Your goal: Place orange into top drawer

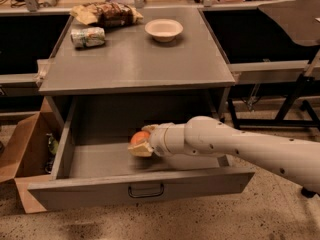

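Note:
The top drawer point(100, 191) is pulled wide open under the grey table, with its dark wire handle point(145, 190) at the front. My gripper point(140, 143) reaches from the right, down inside the drawer, just above its floor near the middle. It is shut on the orange point(139, 137), whose bright top shows between the pale fingers point(142, 150).
On the grey tabletop point(135, 59) stand a white bowl point(163, 29), a silver-green can point(88, 37) lying on its side and a snack bag point(107, 14). A brown cardboard box point(25, 156) sits on the floor to the left of the drawer. A black stand is at the right.

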Controlling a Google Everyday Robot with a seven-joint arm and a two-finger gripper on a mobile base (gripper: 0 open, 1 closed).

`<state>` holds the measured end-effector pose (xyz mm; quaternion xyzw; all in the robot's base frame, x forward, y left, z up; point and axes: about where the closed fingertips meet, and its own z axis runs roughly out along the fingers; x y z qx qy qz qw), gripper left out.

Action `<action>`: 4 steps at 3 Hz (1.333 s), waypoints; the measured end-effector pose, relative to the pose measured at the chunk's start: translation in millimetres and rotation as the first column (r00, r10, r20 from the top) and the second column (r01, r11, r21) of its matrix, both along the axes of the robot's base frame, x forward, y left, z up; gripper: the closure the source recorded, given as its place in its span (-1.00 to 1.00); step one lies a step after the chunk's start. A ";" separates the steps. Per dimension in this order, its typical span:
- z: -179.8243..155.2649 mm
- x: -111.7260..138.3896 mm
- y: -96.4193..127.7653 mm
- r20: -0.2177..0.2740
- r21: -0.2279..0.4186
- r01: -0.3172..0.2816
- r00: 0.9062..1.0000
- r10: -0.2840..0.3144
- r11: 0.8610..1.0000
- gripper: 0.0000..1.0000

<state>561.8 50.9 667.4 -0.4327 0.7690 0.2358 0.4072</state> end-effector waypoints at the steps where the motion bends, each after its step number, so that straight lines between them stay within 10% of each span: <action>1: -30.3 12.8 -7.6 -0.039 -0.006 0.029 0.999 -0.030 1.000 0.45; 4: -31.5 12.8 -8.0 -0.041 -0.007 0.030 0.999 -0.030 1.000 -1.00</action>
